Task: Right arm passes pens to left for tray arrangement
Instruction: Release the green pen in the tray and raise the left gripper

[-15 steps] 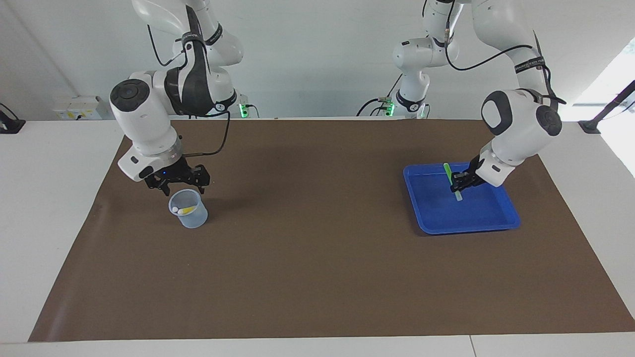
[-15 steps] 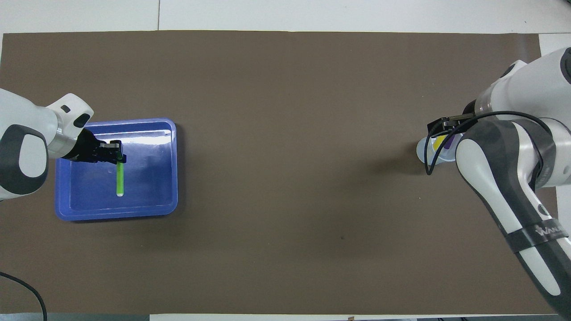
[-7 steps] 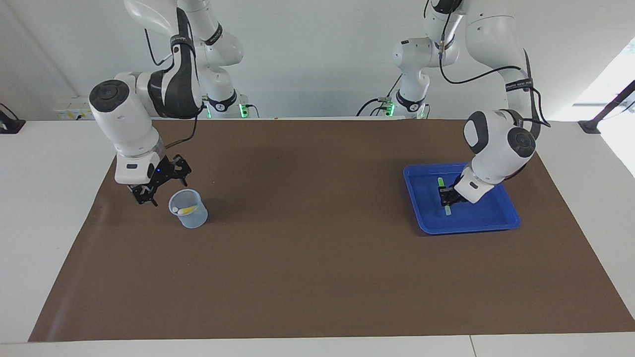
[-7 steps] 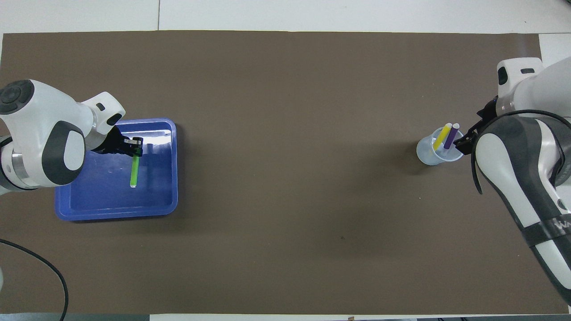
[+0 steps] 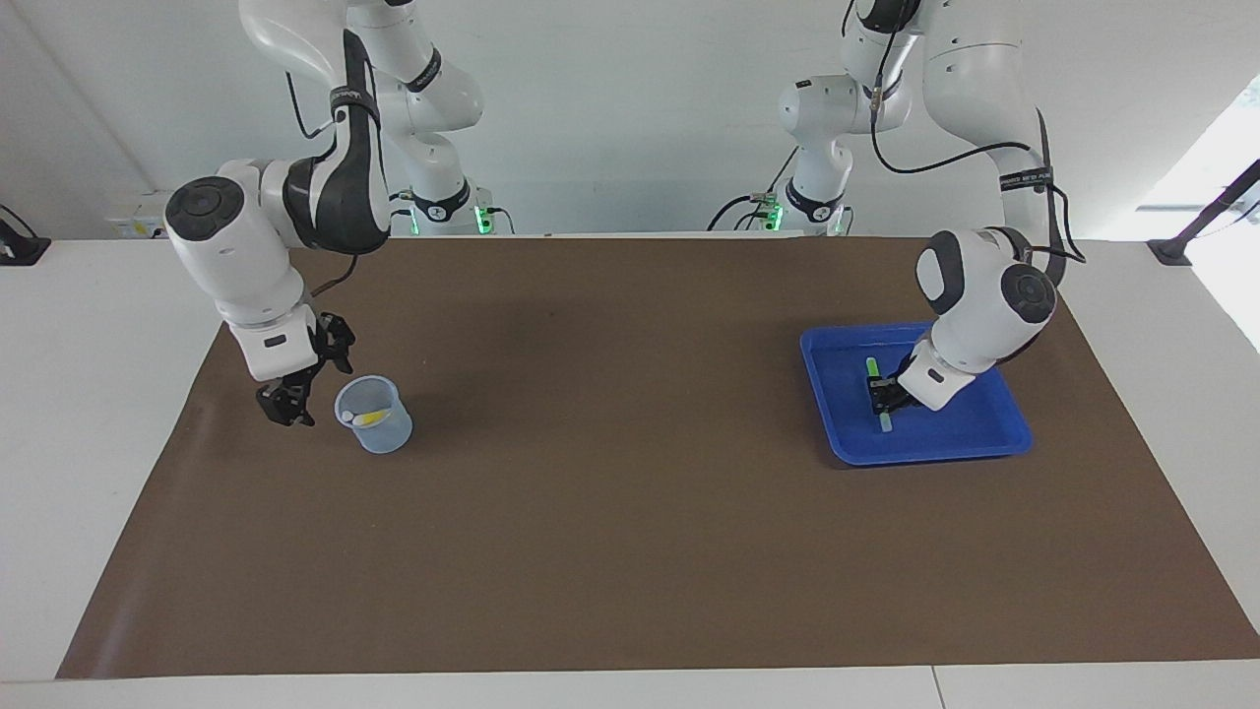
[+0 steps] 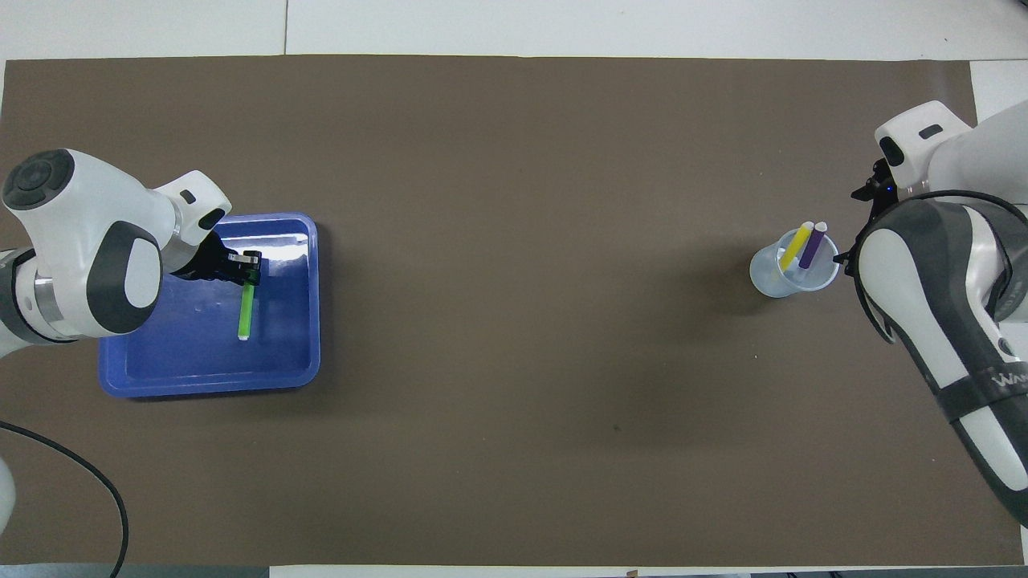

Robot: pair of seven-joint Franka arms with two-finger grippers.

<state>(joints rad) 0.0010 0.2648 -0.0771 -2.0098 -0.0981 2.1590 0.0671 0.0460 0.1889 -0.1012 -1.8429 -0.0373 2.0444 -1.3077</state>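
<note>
Pens sit in two places on the desk (image 5: pixel 630 611). Left gripper (image 5: pixel 881 394) is down inside the blue tray (image 5: pixel 930 448), clamped on the green pen (image 6: pixel 244 309), whose capped end points out from the fingers over the tray floor. Right gripper (image 5: pixel 295 389) hangs low just beside a translucent cup (image 5: pixel 376 418), on the side toward the right arm's end of the desk; its fingers are wide apart. Yellow pen (image 6: pixel 795 245) and purple pen (image 6: pixel 813 245) lean together in that cup. A brown mat (image 6: pixel 514 361) covers the desk between the grippers.
</note>
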